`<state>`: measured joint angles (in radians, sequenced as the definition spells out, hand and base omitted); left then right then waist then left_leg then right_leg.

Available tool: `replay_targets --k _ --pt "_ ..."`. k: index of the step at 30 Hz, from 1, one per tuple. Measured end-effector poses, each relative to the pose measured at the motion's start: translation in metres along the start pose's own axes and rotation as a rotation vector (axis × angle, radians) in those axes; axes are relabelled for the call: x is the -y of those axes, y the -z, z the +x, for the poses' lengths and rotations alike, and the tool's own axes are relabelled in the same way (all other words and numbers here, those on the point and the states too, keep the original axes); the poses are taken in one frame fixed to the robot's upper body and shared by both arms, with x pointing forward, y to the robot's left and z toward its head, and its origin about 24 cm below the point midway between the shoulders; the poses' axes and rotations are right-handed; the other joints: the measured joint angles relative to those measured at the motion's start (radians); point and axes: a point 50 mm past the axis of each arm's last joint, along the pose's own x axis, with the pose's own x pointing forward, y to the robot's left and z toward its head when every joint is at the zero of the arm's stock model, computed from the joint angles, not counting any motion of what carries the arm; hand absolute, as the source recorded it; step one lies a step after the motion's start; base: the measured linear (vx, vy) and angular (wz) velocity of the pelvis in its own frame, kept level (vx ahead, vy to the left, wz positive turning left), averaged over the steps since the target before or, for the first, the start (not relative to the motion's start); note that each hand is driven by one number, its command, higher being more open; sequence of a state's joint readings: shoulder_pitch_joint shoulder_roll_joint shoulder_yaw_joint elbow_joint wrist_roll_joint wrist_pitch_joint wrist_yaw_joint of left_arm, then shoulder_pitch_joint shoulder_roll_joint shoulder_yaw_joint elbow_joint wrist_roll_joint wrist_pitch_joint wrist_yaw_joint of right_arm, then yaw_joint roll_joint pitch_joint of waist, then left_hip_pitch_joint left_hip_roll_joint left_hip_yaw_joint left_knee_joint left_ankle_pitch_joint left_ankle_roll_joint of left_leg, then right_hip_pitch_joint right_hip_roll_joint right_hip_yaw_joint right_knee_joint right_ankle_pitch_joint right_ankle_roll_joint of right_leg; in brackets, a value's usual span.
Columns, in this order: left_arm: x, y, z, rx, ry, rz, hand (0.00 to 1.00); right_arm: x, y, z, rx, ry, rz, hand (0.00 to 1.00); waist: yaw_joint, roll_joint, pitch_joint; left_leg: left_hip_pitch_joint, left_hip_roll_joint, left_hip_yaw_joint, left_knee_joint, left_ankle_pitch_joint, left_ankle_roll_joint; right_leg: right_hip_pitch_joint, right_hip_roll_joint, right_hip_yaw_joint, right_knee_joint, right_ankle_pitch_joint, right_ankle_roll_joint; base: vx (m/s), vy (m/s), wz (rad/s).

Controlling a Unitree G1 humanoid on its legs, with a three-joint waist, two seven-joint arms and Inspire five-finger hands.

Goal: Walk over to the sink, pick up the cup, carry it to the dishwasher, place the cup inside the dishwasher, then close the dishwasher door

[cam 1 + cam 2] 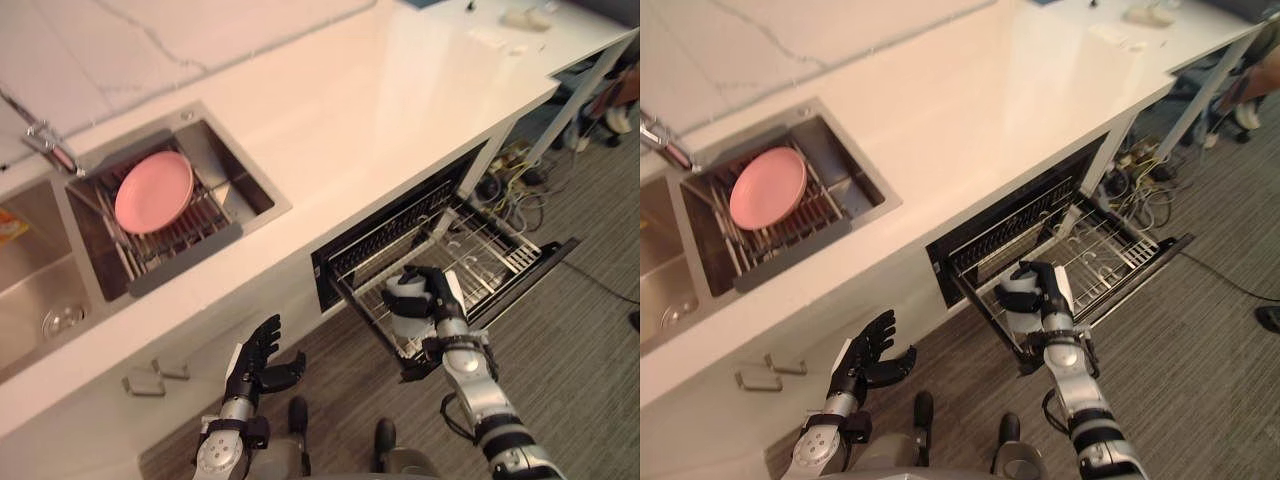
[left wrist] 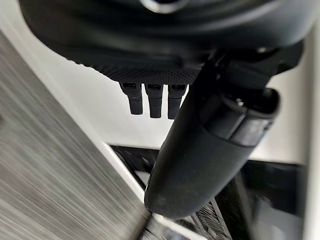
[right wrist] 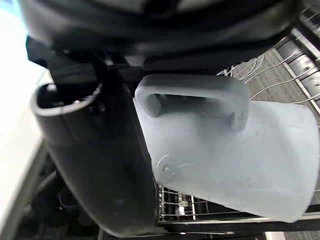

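A pale grey cup [image 1: 405,306] with a handle [image 3: 200,95] sits in my right hand [image 1: 437,300], whose fingers and thumb curl round it. The hand holds the cup over the near corner of the dishwasher's pulled-out wire rack [image 1: 478,250]. In the right wrist view the cup [image 3: 240,160] lies on its side above the rack wires. The dishwasher door [image 1: 530,275] hangs open below the counter. My left hand [image 1: 262,362] hovers low in front of the cabinet, fingers relaxed and holding nothing. The sink [image 1: 40,290] lies at the far left.
A pink plate [image 1: 153,190] rests on a drying rack [image 1: 170,240] in the right-hand sink basin. The white counter [image 1: 400,100] runs diagonally. Cables [image 1: 515,175] lie on the floor beyond the dishwasher. A person's foot [image 1: 615,118] shows at the far right.
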<state>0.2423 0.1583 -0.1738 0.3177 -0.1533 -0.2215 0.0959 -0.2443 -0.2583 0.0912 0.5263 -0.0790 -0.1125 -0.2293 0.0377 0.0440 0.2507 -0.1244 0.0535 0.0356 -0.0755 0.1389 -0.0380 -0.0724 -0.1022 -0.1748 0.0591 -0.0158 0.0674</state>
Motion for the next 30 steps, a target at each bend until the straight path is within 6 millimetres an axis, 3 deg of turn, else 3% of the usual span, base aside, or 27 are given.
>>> replay_targets --k 6,12,13,18,30 --pt "-0.009 -0.003 0.017 0.000 -0.076 0.049 0.90 0.009 -0.030 0.025 0.078 0.056 -0.067 0.30 0.008 0.011 0.077 -0.078 -0.005 -0.012 0.012 0.021 0.002 -0.097 -0.010 -0.008 0.066 -0.002 -0.002 -0.09 0.027 0.05" --pt "-0.014 0.005 0.020 -0.039 -0.120 0.090 0.90 0.017 -0.030 0.030 0.060 0.113 -0.157 0.30 0.018 0.017 0.101 -0.106 -0.004 -0.015 0.011 0.033 0.003 -0.140 -0.013 -0.008 0.102 -0.012 -0.007 -0.01 0.004 0.01" --pt "-0.014 0.008 0.020 -0.052 -0.123 0.090 0.90 0.018 -0.030 0.031 0.061 0.123 -0.175 0.90 0.017 0.018 0.105 -0.107 -0.003 -0.015 0.011 0.035 0.002 -0.143 -0.013 -0.008 0.104 -0.012 -0.007 0.00 0.000 0.00" --pt "-0.007 0.014 0.022 -0.084 -0.116 0.077 0.90 0.026 -0.038 0.035 0.084 0.176 -0.190 0.90 0.013 0.024 0.130 -0.109 -0.003 -0.016 0.009 0.041 0.001 -0.151 -0.012 -0.007 0.112 -0.013 -0.007 0.00 0.000 0.00" --pt "-0.002 0.015 0.022 -0.088 -0.108 0.080 0.90 0.018 -0.035 0.024 0.078 0.185 -0.088 0.90 -0.006 0.032 0.145 -0.094 -0.003 -0.020 0.009 0.044 -0.003 -0.126 -0.013 -0.014 0.095 -0.012 -0.004 0.01 -0.002 0.01"
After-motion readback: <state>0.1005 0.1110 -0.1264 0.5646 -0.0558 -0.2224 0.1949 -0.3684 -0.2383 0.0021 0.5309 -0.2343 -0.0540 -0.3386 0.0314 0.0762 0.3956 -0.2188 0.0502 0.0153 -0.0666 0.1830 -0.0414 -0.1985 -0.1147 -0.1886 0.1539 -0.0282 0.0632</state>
